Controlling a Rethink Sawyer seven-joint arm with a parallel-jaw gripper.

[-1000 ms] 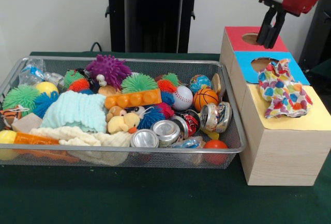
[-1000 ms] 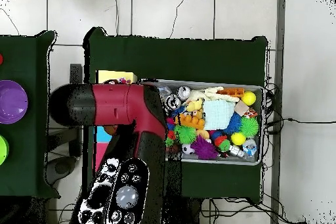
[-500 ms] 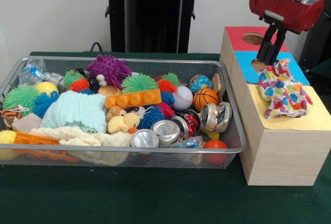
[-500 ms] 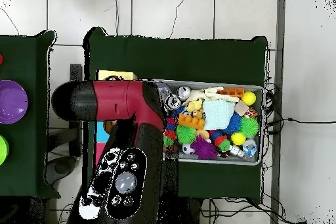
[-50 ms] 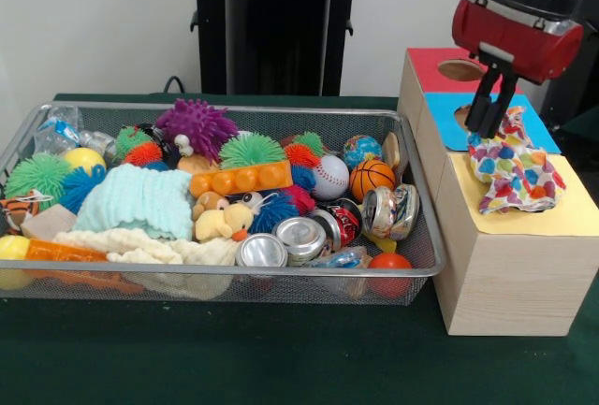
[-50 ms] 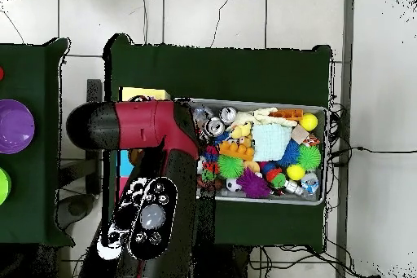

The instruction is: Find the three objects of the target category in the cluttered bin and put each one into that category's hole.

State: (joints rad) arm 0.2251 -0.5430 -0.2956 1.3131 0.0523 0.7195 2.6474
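Note:
A wooden box [image 5: 505,274] right of the bin has a red panel with a hole [image 5: 460,70], a blue panel with a hole [image 5: 465,115] and a yellow panel [image 5: 566,218]. A multicoloured patterned cloth [image 5: 517,169] lies crumpled on top, across the blue and yellow panels. My gripper [image 5: 487,130] hangs just left of the cloth's upper edge, over the blue hole. It is fully closed and holds nothing. In the overhead view the arm [image 6: 155,185] hides the gripper and most of the box.
The wire bin [image 5: 225,108] holds a mint knit cloth [image 5: 138,201], a cream cloth [image 5: 140,246], spiky balls, a basketball [image 5: 372,179], a baseball [image 5: 329,177] and several crushed cans [image 5: 301,237]. A purple bowl [image 6: 15,125] sits on a neighbouring table.
The gripper has moved from over the red hole down and toward the box's front, to the blue hole beside the cloth. The cloth and the bin's contents have not moved.

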